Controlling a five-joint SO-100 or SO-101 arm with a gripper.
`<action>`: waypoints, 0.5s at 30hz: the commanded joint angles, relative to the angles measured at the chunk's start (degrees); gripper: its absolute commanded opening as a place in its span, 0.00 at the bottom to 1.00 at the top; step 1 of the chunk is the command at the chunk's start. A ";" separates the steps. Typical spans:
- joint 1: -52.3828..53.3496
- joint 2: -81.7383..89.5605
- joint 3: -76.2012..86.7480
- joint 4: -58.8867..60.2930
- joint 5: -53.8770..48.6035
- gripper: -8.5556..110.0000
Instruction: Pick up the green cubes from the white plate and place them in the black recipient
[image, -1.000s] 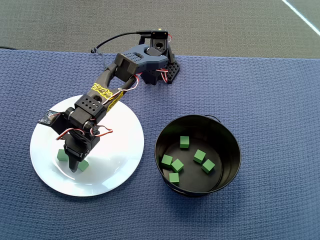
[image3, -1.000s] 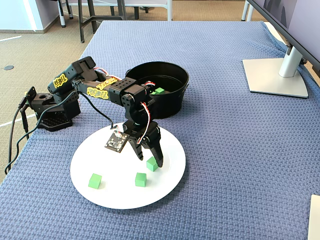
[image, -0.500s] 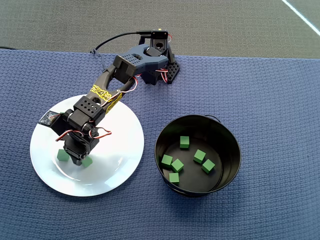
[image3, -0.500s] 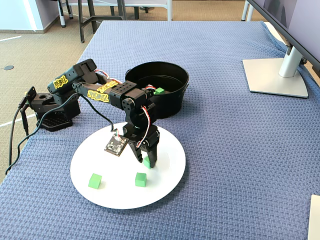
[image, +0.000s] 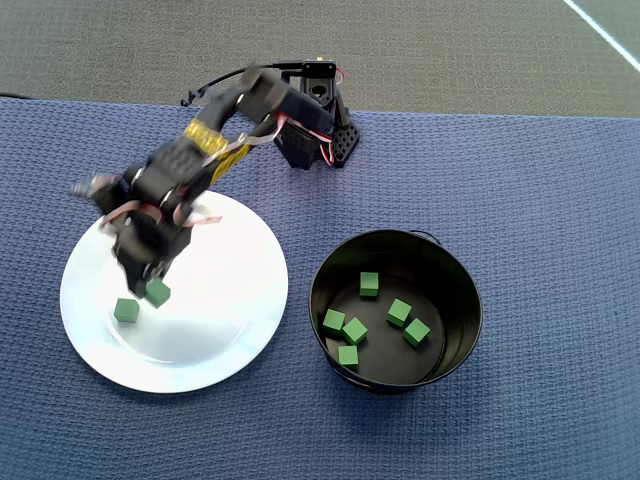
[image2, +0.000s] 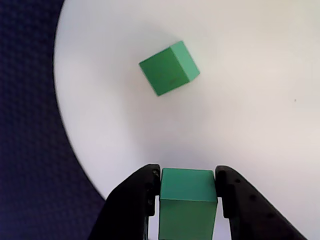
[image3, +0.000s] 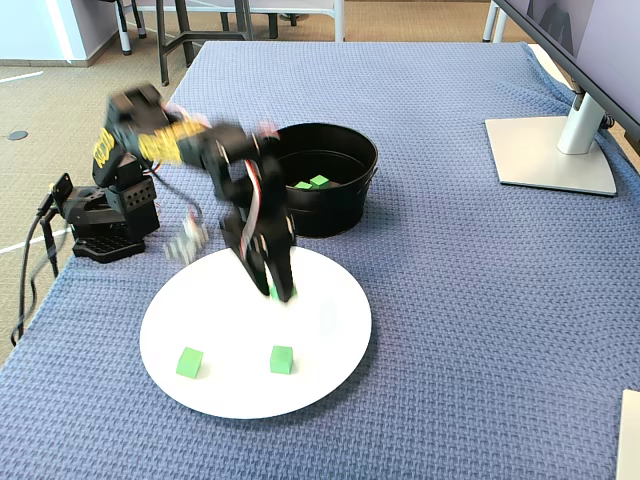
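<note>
Overhead view: gripper (image: 156, 290) pinches green cube (image: 158, 292) above white plate (image: 230, 330), lifted clear for carry. Loose cube (image: 126, 310) at plate's 9 o'clock. Black recipient (image: 395, 310) at 3 o'clock of plate, six cubes inside.

Wrist view: jaws squeeze cube (image2: 187, 200) on opposite faces; another cube (image2: 169, 68) at 12 o'clock.

Fixed view: arm blurred, two cubes (image3: 189, 361) on plate.

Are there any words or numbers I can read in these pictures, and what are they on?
None can be read.
Yellow labels on the arm: black marks, too blurred by motion to make out.
Green cubes, white plate, black pot, monitor stand: no writing visible.
</note>
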 joint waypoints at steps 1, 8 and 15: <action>-2.02 21.62 8.53 1.49 0.70 0.07; -21.80 39.73 18.54 9.93 4.83 0.07; -50.10 37.35 22.15 7.82 11.78 0.07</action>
